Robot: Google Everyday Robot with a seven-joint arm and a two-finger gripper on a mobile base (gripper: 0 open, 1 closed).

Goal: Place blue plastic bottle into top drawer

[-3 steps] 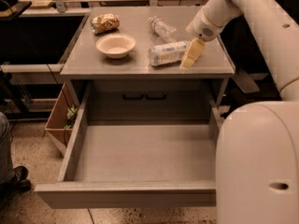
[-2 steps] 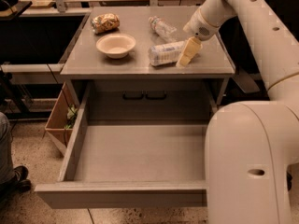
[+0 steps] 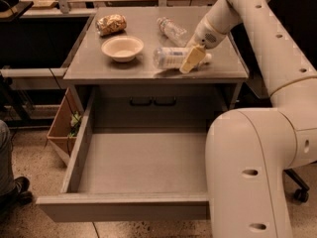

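The blue plastic bottle [image 3: 171, 57] lies on its side on the cabinet top [image 3: 99, 68], near the front edge, right of the middle. My gripper [image 3: 193, 59] is down at the bottle's right, cap end, touching or just over it. The top drawer [image 3: 124, 206] is pulled wide open below, and its flat grey bottom [image 3: 143, 157] holds nothing. My arm's large white body [image 3: 247, 172] covers the drawer's right side.
A white bowl [image 3: 122, 47] and a crumpled snack bag [image 3: 111, 24] sit on the left of the cabinet top. A thinner clear bottle [image 3: 172, 29] lies behind the blue one. A wooden crate [image 3: 62, 128] stands left of the drawer. A shoe [image 3: 20, 188] shows at lower left.
My gripper has moved a little left and down along the bottle's cap end. My arm's body has swung further left over the drawer's right side. The bottle has turned and shifted slightly left.
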